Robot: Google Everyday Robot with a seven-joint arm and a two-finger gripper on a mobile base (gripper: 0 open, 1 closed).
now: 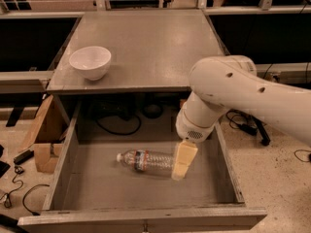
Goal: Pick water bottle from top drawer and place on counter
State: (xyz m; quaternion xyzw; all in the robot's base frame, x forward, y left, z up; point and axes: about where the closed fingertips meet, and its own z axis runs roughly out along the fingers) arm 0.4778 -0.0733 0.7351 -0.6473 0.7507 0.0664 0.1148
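The pincer (181, 163) hangs low in the top drawer (107, 191), right at the base end of the water bottle (146, 160), which lies on its side, cap pointing left, long axis running left-right, and how wide the pincer stands I cannot tell.

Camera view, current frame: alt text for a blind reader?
The gripper hangs inside the open top drawer at the right end of the water bottle, which lies on its side. A white bowl sits on the counter above.
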